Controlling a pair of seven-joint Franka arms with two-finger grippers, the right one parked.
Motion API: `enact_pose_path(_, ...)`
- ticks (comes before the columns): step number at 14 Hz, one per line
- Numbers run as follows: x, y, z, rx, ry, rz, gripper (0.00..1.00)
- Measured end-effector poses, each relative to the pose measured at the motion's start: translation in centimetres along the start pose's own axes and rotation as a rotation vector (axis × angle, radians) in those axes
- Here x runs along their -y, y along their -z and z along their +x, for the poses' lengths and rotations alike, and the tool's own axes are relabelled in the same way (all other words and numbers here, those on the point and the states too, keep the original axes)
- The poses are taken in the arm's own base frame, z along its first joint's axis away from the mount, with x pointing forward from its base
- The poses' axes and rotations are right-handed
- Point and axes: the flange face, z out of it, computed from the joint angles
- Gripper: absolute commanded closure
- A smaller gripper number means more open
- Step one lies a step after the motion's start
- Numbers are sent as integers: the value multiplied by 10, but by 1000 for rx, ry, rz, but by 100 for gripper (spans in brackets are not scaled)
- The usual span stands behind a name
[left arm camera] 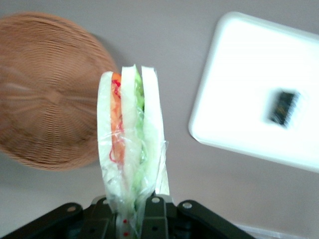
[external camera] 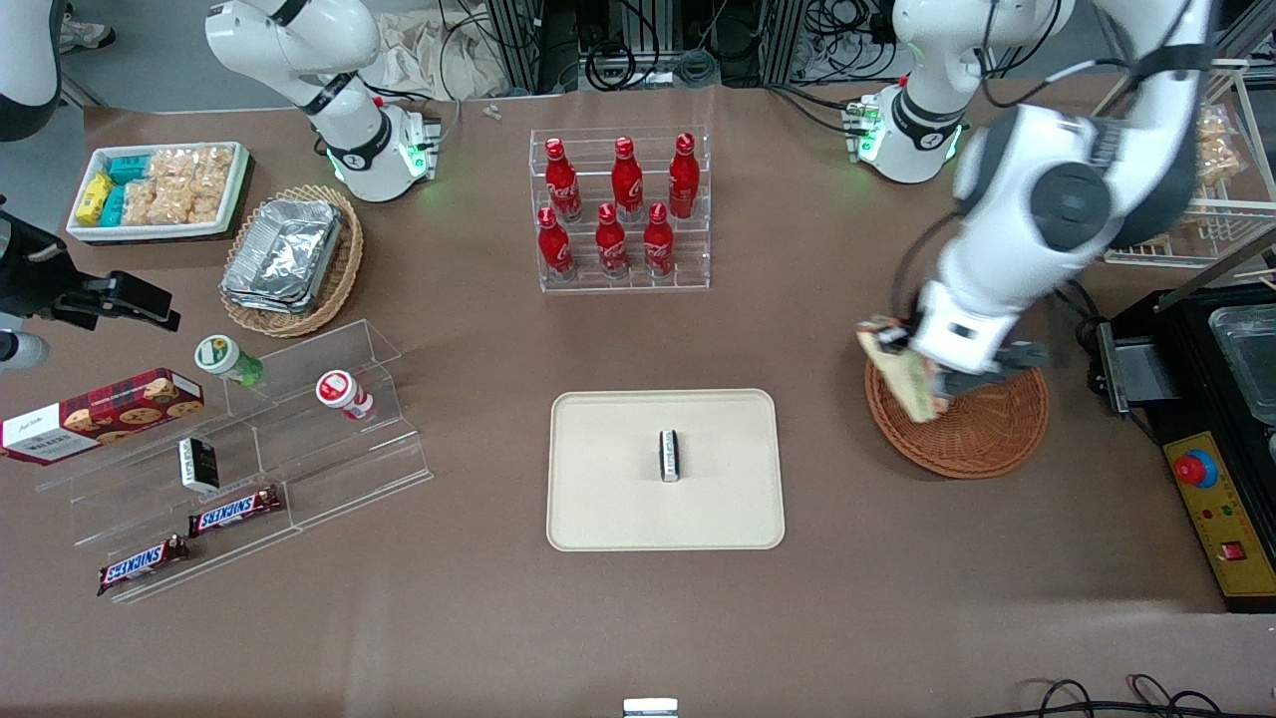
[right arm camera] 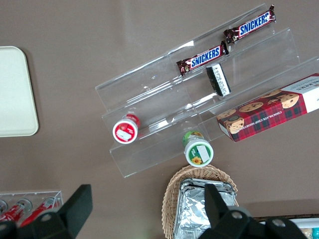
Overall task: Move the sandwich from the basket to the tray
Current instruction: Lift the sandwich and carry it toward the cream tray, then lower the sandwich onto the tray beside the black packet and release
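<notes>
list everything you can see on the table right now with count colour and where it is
sandwich: 1, white with orange and green filling, held above the basket's edge
basket: 1, reddish-brown wicker, working arm's end
tray: 1, cream, table centre
small packet: 1, black and silver, on the tray
cola bottles: 6, red, in a clear rack farther from the camera than the tray
Snickers bars: 2, brown, on clear steps at the parked arm's end
foil containers: stack, silver, in a tan basket
gripper: 1, black, shut on the sandwich

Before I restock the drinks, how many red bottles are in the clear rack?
6. Back row. Front row, nearer the camera. None seem hidden. The end effector holds the sandwich over the basket.
</notes>
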Motion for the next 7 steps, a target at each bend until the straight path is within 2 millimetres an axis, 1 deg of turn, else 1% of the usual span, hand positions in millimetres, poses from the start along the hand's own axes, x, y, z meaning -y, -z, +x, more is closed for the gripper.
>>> enact_pose_path(1,-30,-10,-17,1,-65,-12,100)
enact_pose_path(2,-52,-22,-30,5,-120,-9,100)
enact_pose_path(3,-67,-36,-39,5,-169,8,100)
enact_pose_path(4,-75,-49,-42,5,-201,19,100)
enact_pose_path(5,-81,-61,-39,-3,-221,15,100)
enact_pose_path(6,-84,-74,-32,-20,-235,1,100)
enact_pose_path(7,-87,-92,-24,-36,-251,-7,100)
